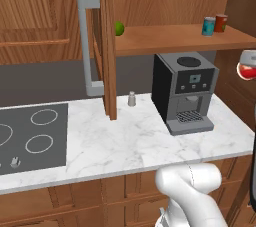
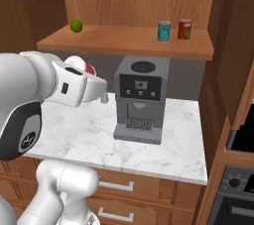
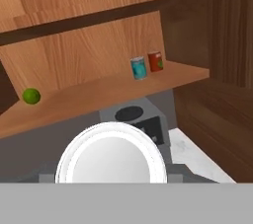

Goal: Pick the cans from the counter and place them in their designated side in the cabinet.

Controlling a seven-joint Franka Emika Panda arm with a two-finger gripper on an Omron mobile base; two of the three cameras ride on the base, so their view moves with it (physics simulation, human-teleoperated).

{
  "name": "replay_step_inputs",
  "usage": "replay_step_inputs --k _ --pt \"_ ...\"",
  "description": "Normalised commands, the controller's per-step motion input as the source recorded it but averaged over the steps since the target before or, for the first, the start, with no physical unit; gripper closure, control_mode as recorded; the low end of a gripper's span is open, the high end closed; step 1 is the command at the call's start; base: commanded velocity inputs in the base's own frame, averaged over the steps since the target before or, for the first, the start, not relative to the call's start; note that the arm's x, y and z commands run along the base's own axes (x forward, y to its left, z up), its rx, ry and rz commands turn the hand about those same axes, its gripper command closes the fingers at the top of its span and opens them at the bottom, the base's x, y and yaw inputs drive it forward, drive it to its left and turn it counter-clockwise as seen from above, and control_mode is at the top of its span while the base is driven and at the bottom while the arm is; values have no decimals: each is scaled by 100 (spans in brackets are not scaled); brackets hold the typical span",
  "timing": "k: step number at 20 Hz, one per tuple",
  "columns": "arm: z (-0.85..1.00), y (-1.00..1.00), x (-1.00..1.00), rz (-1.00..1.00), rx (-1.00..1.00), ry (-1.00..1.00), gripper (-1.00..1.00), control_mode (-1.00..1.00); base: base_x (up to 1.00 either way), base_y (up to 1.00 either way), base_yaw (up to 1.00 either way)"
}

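Gripping red-and-white mug (image 3: 109, 155) | pincer (image 2: 87, 73) closed round it | above counter (image 2: 173, 144)

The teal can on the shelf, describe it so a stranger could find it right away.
Start at the brown wooden cabinet above the black coffee machine. On its plank shelf, toward the right end, two cans stand side by side. The teal can is the left one, blue-green where its neighbour is brownish-red.

- A black and grey coffee machine (image 1: 184, 91) stands at the back, under the wooden shelf.
- A small grey shaker (image 1: 132, 99) stands to its left.
- A green lime (image 2: 76, 26) sits alone on the left end of the shelf.
- Low wooden drawers (image 2: 124, 189) have silver handles.
- A dark oven (image 2: 239, 189) is on the right.
- The wall behind is dark grey.
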Motion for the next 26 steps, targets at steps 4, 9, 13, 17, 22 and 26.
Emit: replay_step_inputs --k 4,9,13,17,22,26 --pt "12 5 1 -1 0 -4 100 -100 0 0 0" --pt "10 7 7 -1 0 -3 100 -100 0 0 0" --pt "10 5 12 -1 0 -3 100 -100 0 0 0" --pt "11 2 13 -2 0 -3 100 -100 0 0 0" --pt "10 1 17 -2 0 -2 100 -100 0 0 0" --pt "8 2 20 -2 0 -1 100 -100 0 0 0"
